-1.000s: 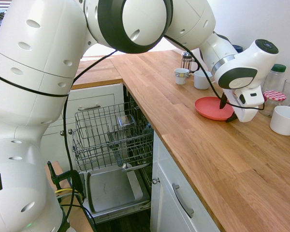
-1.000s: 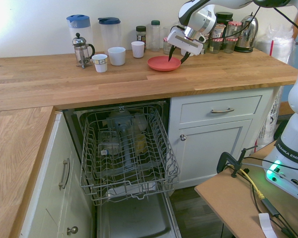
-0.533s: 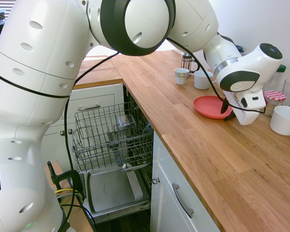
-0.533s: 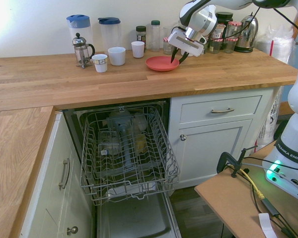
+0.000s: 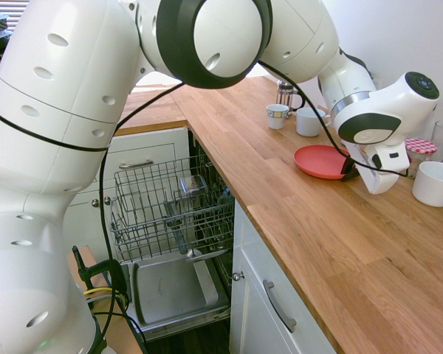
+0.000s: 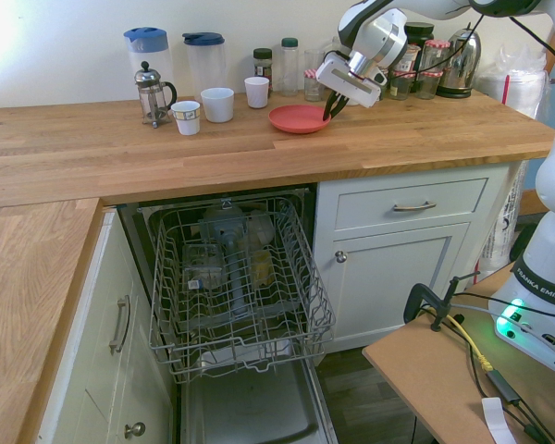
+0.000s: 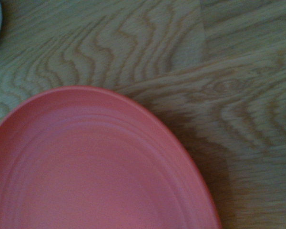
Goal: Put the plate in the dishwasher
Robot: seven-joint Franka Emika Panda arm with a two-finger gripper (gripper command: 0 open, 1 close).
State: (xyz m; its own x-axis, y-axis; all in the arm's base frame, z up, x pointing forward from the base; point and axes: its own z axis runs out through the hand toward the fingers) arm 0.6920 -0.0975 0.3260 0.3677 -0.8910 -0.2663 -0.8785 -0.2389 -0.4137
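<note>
The coral-pink plate [image 5: 319, 161] [image 6: 296, 118] lies on the wooden counter near the back wall and fills the lower left of the wrist view [image 7: 95, 167]. My gripper [image 5: 347, 169] [image 6: 333, 107] comes down at the plate's rim on the side towards the jars. Its dark fingers are shut together on that rim. The dishwasher [image 5: 170, 203] [image 6: 236, 277] stands open under the counter, with its grey wire rack pulled out over the lowered door [image 5: 170, 289]. Several items sit in the rack.
Two white mugs [image 6: 217, 104] and a French press [image 6: 153, 92] stand beside the plate. A white bowl [image 5: 435, 183], jars [image 5: 419, 151], two pitchers [image 6: 203, 60] and a kettle [image 6: 449, 63] line the wall. White cabinet drawers [image 6: 412, 205] flank the dishwasher.
My gripper went from wide open around the plate's edge to shut on the rim. The plate shifted a little towards the mugs.
</note>
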